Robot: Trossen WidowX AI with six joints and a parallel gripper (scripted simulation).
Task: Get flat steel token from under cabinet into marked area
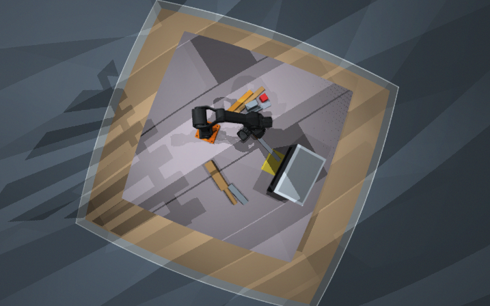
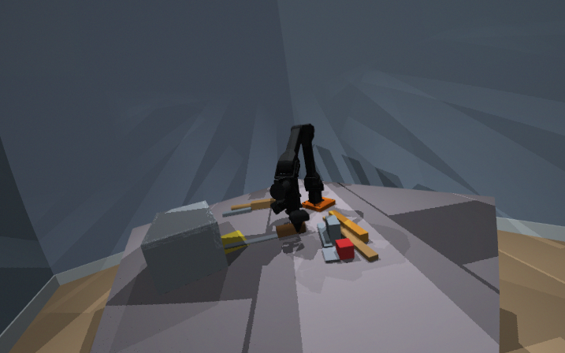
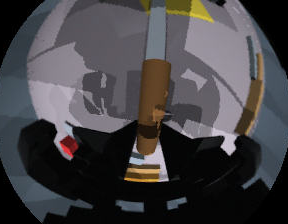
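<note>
One gripper [image 1: 253,133] [image 2: 298,227] [image 3: 148,123], closed around the brown handle of a tool [image 1: 266,147] [image 2: 283,231] [image 3: 148,123]; from the top, the grey blade is seen laid across the yellow marked area [image 1: 268,167] [image 2: 232,239] [image 3: 196,8], its tip near the dark front of a pale-topped cabinet [image 1: 301,175] [image 2: 184,252]; the steel token cannot be made out, so neither its look nor its exact place can be told; bare table is left between marked area and second handled piece [image 1: 216,175] [image 2: 262,204] [image 3: 252,111]. Exterior: grey-sided cabinet, set well inside the near table edge; blade partly hidden behind its corner; red block [image 2: 344,249] [image 3: 69,145] well apart. Wrist: handle between both fingers, blade pointed toward yellow.
</note>
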